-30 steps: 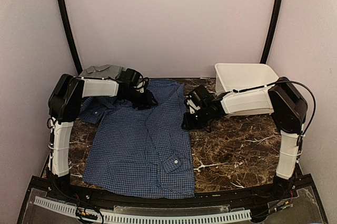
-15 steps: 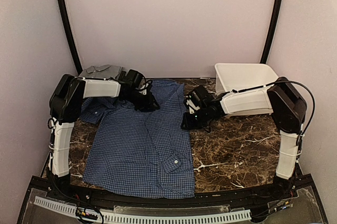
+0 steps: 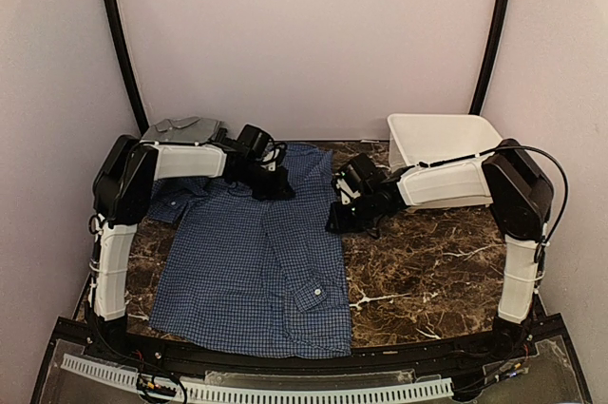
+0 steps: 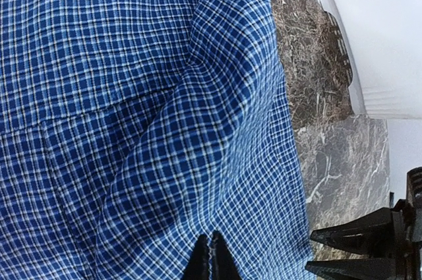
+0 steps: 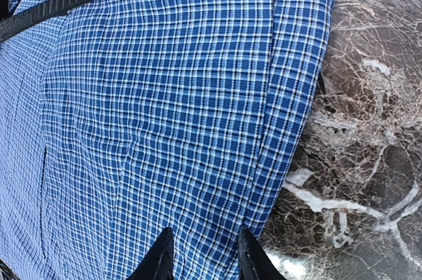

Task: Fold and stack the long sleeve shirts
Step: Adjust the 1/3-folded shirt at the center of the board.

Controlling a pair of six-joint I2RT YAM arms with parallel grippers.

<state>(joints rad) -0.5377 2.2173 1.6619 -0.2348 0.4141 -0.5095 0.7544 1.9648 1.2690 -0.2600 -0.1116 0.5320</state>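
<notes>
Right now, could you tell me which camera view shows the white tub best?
The top external view: nearly the whole white tub shows, far right. The left wrist view catches only part; the right wrist view, none.

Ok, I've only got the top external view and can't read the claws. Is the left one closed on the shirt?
Observer: No, the left claw has its tips together, but a raised ridge of the blue shirt runs past them.
Operator: And the right one?
Observer: The right claw is open, both fingers over cloth just inside the shirt's edge, next to bare table.
</notes>
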